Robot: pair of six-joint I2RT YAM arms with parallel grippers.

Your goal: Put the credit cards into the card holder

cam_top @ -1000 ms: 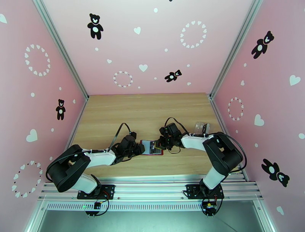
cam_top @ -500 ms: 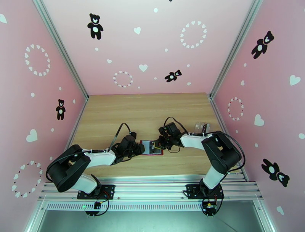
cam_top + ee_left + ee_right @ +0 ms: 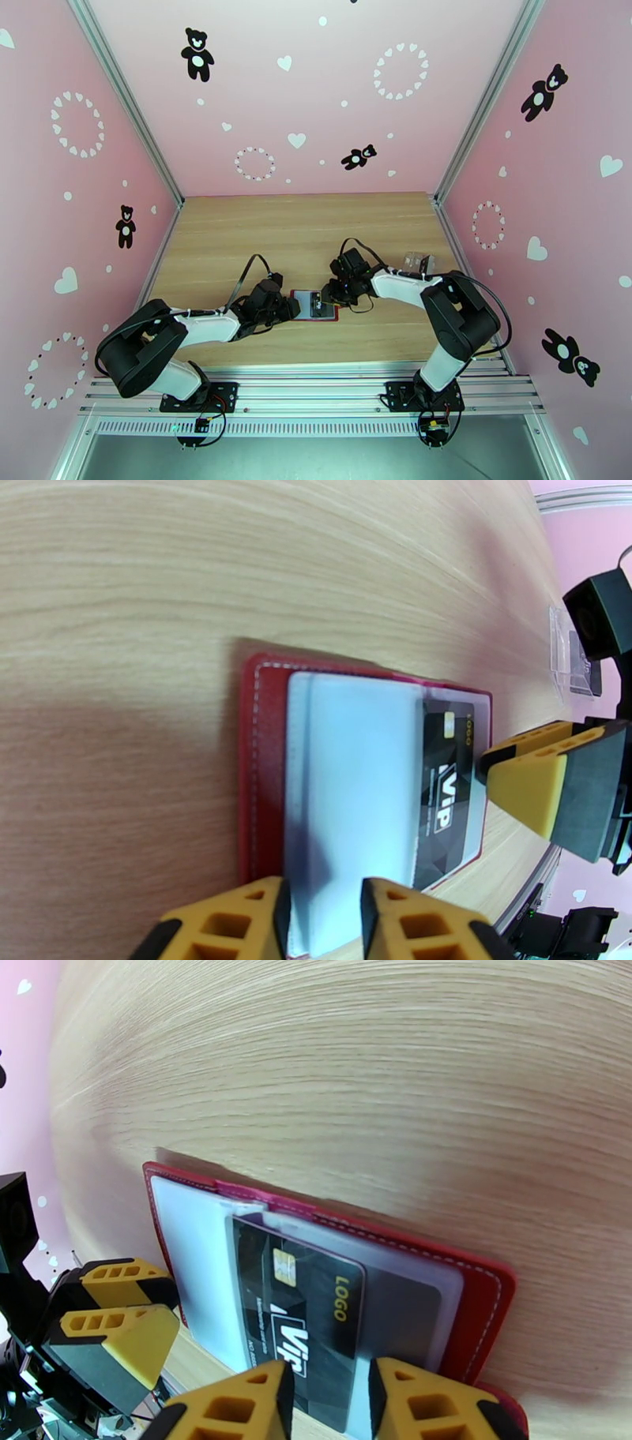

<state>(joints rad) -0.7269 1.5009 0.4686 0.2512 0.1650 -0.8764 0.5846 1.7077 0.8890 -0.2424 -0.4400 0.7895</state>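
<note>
The card holder (image 3: 302,297) lies open between my two arms, dark red (image 3: 265,764) with grey inner pockets. A black credit card (image 3: 308,1307) printed "VIP" sits part way into its pocket (image 3: 446,784). My right gripper (image 3: 328,1382) is shut to a narrow slit over the card's outer end (image 3: 332,297), on the holder's right side. My left gripper (image 3: 322,898) is shut to a similar slit on the holder's opposite edge (image 3: 294,306), with the grey pocket sheet running between its fingertips. Another dark card is in view in the clear plastic case at the right.
A clear plastic case (image 3: 416,261) stands on the wooden table (image 3: 237,237) at the right, behind my right arm (image 3: 573,654). Pink walls close in the table on three sides, and a metal rail runs along the near edge.
My right wrist has drawn slightly back and up the table while its fingertips stay at the card. The left arm and the card holder have not moved.
</note>
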